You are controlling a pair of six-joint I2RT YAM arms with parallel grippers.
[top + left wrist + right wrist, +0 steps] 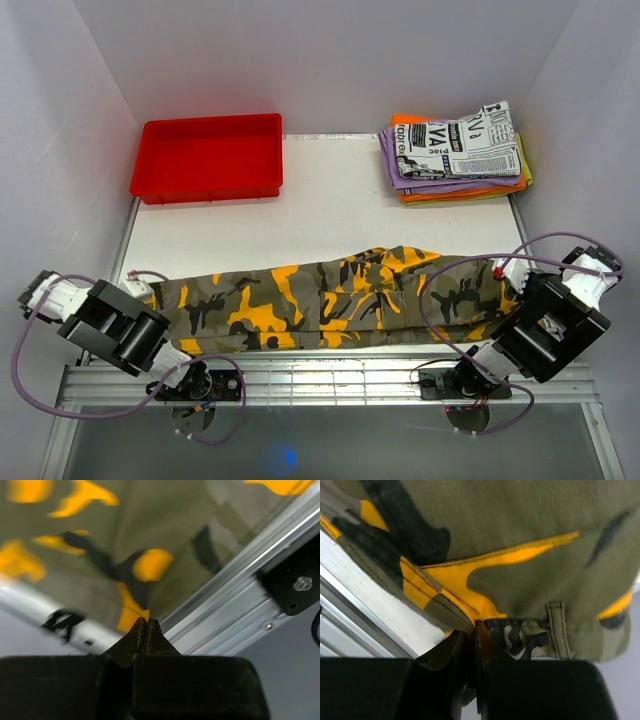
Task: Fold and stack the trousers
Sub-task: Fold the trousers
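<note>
The camouflage trousers (330,295) lie stretched flat, left to right, along the table's near edge. My left gripper (153,300) is at their left end. In the left wrist view its jaws (145,622) are pressed together with the tips at a yellow patch on the edge of the trousers (125,540). My right gripper (505,282) is at their right end. In the right wrist view it (477,627) is shut on the edge of the trousers (520,530) by the waistband, next to a belt loop, with cloth between the jaws.
A red tray (145,160) stands at the back left. A stack of folded garments (455,150), newspaper print on top of purple and orange, sits at the back right. An aluminium rail (330,375) runs along the near edge.
</note>
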